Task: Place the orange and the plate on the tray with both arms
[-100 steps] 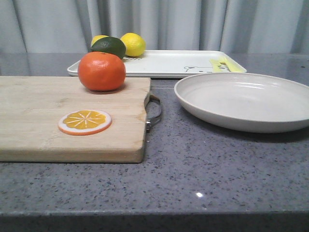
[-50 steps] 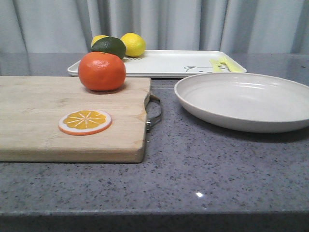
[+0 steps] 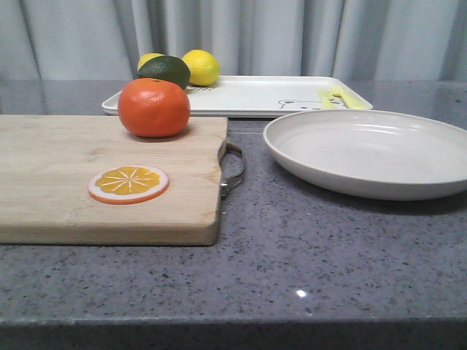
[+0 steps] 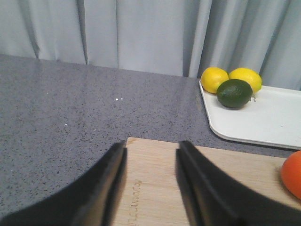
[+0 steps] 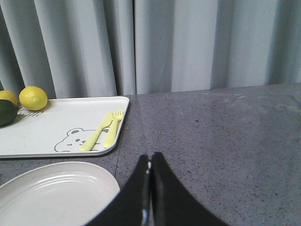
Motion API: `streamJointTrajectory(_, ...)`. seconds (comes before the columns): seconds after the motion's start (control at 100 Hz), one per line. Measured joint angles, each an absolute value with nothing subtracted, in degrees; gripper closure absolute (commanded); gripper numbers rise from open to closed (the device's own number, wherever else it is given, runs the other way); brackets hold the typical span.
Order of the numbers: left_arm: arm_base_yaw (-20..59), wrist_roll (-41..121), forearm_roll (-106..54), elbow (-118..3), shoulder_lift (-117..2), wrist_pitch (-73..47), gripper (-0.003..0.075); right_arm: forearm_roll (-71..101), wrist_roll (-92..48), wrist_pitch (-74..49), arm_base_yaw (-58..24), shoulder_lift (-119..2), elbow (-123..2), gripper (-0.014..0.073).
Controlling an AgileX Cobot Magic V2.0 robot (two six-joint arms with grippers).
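Observation:
The orange [image 3: 154,108] sits at the far edge of the wooden cutting board [image 3: 58,182]; its edge shows in the left wrist view [image 4: 292,173]. The off-white plate [image 3: 368,152] lies on the counter to the right, also in the right wrist view [image 5: 51,195]. The white tray [image 3: 248,95] lies behind both; it shows in the left wrist view [image 4: 263,117] and the right wrist view [image 5: 56,125]. My left gripper [image 4: 150,148] is open and empty above the board's far left corner. My right gripper [image 5: 150,157] is shut and empty, beside the plate's right rim.
An orange slice [image 3: 128,184] lies on the board. Two lemons [image 3: 201,67] and a dark green lime [image 3: 165,70] sit on the tray's left end; yellow-green fork and knife [image 5: 103,129] lie by its bear drawing. A metal handle [image 3: 232,169] sticks out from the board toward the plate. Curtains hang behind.

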State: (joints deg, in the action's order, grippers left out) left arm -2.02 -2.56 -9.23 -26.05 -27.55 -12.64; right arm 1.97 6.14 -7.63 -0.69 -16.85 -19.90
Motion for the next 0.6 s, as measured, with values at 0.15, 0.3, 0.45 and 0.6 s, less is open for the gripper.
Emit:
streamJointTrajectory(0.15, -1.8, -2.56, -10.98, -32.34, -35.45, -16.05, 0.0226, 1.97, 6.14, -7.63, -0.69, -16.85, -19.9, 0.065)
streamJointTrajectory(0.3, 1.19, -2.56, -11.2, -40.74, -45.39, -22.12, 0.0226, 1.97, 6.14, -7.73, -0.69, -16.85, -19.9, 0.065)
streamJointTrajectory(0.45, 6.94, -2.56, -11.2, -49.46, -55.61, -27.11, 0.0225, 1.97, 6.14, -8.09, -0.69, -16.85, -19.9, 0.065)
streamJointTrajectory(0.6, 12.47, -2.56, -11.51, -58.36, -65.8, -32.11, 0.0216, 2.06, 6.14, -8.49, -0.69, -16.85, -19.9, 0.065)
